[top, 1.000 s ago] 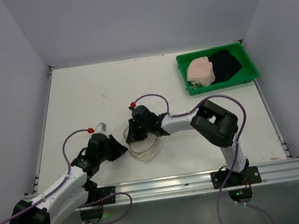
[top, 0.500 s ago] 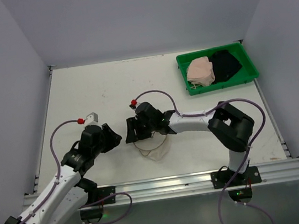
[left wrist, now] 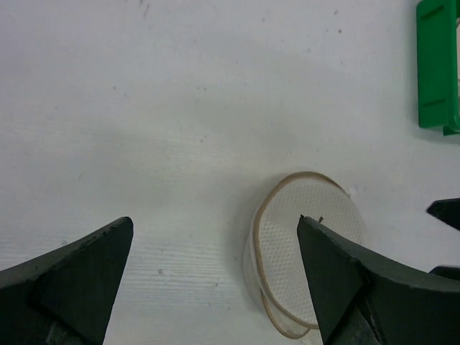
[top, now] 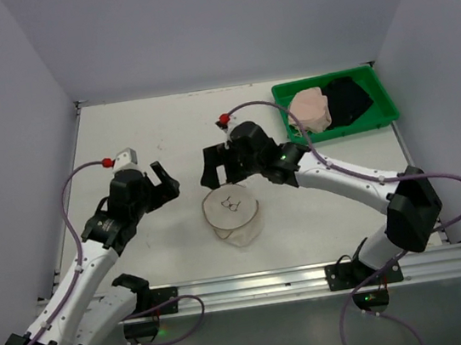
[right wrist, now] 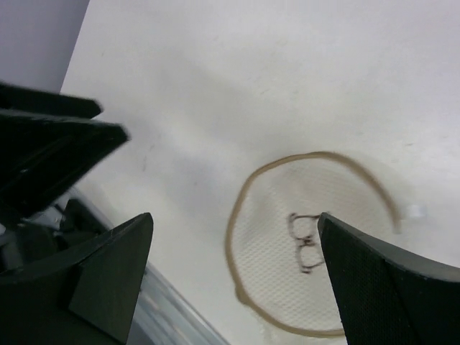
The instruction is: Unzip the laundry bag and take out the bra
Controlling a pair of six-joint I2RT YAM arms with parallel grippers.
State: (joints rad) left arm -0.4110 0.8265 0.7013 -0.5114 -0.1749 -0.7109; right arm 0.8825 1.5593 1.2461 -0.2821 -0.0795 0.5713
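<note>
Top external: laundry bag near both spread jaws, touching neither.

The laundry bag is set on the table toward its near edge. The left gripper is held to its left, the right gripper just behind it. Garments are laid in a tray at the far right corner.

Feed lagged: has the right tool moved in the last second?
Yes. The right tool has moved away from the near rail, toward the green tray, and now is off the laundry bag.
</note>
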